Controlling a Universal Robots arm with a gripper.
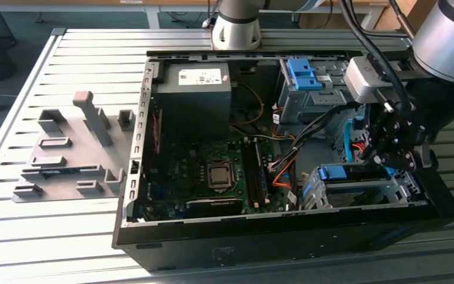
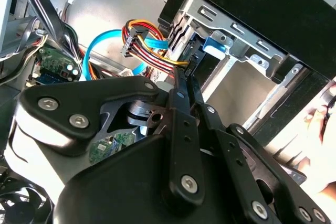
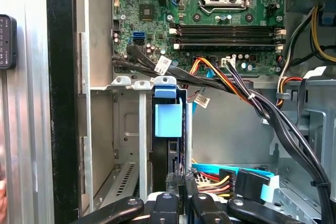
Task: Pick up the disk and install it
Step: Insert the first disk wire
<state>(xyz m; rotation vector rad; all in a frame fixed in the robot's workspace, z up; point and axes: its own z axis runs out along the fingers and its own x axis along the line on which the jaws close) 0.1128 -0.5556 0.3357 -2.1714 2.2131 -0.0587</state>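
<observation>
One disk (image 3: 169, 129), blue-railed, sits edge-on in the metal drive cage (image 3: 126, 129) at the PC case (image 1: 290, 236) front corner, just ahead of the gripper (image 3: 181, 179), whose fingers are pinched narrow w/ tips at the disk's near end, long axis in line w/ them.

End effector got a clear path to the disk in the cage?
Probably yes. The end effector sits right at the disk, which stands on edge in the cage. The cables run alongside, not between them.
</observation>
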